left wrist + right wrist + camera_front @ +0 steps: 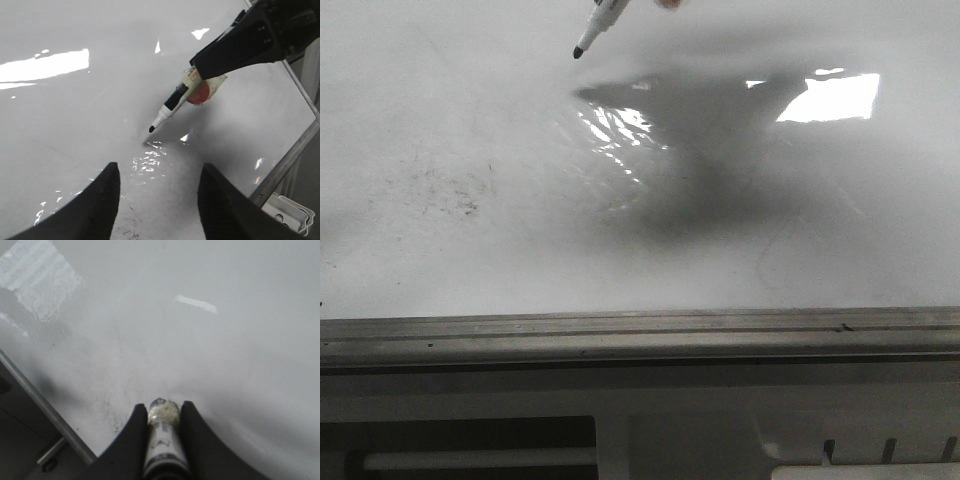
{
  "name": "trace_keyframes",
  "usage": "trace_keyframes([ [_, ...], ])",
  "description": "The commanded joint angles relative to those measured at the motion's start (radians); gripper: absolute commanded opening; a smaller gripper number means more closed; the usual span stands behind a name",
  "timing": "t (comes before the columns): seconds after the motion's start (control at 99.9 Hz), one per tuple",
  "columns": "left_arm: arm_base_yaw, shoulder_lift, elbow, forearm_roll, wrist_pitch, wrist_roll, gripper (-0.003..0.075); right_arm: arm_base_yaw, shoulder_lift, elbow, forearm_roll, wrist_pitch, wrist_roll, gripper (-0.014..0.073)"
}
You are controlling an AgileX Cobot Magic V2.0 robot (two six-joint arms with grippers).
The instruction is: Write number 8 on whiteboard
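From the front camera I see the whiteboard (pixel 470 120) filling most of the picture, glossy, with glare patches and a dark shadow near its middle. A marker (pixel 603 23) comes in at the top edge, tilted, its black tip pointing down and to the left, just above the board. Faint grey smudges (pixel 455 190) lie on the board's left part. The grey frame rail (pixel 640 330) runs along the near edge. I see no drawn 8 on the board here.

From the left wrist camera, my left gripper (pixel 159 200) hangs open over the board (pixel 75 125), its two dark fingers (pixel 97 210) spread apart with nothing between them. Beyond it, the right gripper (pixel 215 62) reaches in and clamps the marker (pixel 172 106), which slants down with its tip right at, or just above, the glossy surface; I cannot tell whether it touches. Something red and taped sits at the marker's upper end. The frame rail (pixel 287 150) shows at the board's edge.

From the right wrist camera, the right gripper (pixel 162 422) is clenched on the marker (pixel 162 432), one finger (pixel 131 440) pressed against each side of its barrel. The board (pixel 200 340) lies beyond, blank apart from faint specks, with the rail (pixel 45 405) along one side.
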Motion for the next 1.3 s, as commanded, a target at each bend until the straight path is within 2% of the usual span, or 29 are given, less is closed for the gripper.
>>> trace_keyframes([
  [0.0,0.001,-0.004,-0.027,-0.021,-0.058,-0.012,0.0333,-0.019,0.018,-0.064,-0.006,-0.05,-0.003,-0.0069],
  [0.14,0.001,-0.004,-0.027,-0.021,-0.058,-0.012,0.0333,-0.026,0.078,-0.07,-0.006,-0.043,-0.003,-0.0069],
  [0.22,0.001,-0.004,-0.027,-0.021,-0.058,-0.012,0.0333,-0.026,0.096,-0.068,-0.01,0.007,-0.007,-0.0069],
  [0.4,0.001,-0.004,-0.027,-0.021,-0.058,-0.012,0.0333,-0.043,0.063,-0.066,-0.111,0.086,-0.007,-0.005],
  [0.57,0.001,-0.004,-0.027,-0.021,-0.058,-0.012,0.0333,-0.041,0.067,-0.066,-0.113,0.197,-0.007,-0.005],
  [0.65,0.001,-0.004,-0.027,-0.021,-0.058,-0.012,0.0333,-0.014,0.093,-0.066,-0.111,0.178,-0.007,-0.0051],
  [0.83,0.001,-0.004,-0.027,-0.021,-0.058,-0.012,0.0333,0.02,0.108,-0.077,-0.106,0.021,0.008,-0.005],
  [1.041,0.001,-0.004,-0.027,-0.021,-0.058,-0.012,0.0333,-0.09,0.053,-0.091,-0.106,-0.008,0.012,-0.005],
  [1.151,0.001,-0.004,-0.027,-0.021,-0.058,-0.012,0.0333,-0.092,0.052,-0.112,-0.093,-0.036,0.012,-0.0051],
  [1.291,0.001,-0.004,-0.027,-0.021,-0.058,-0.012,0.0333,-0.038,0.066,-0.13,-0.091,-0.016,0.005,-0.0051],
])
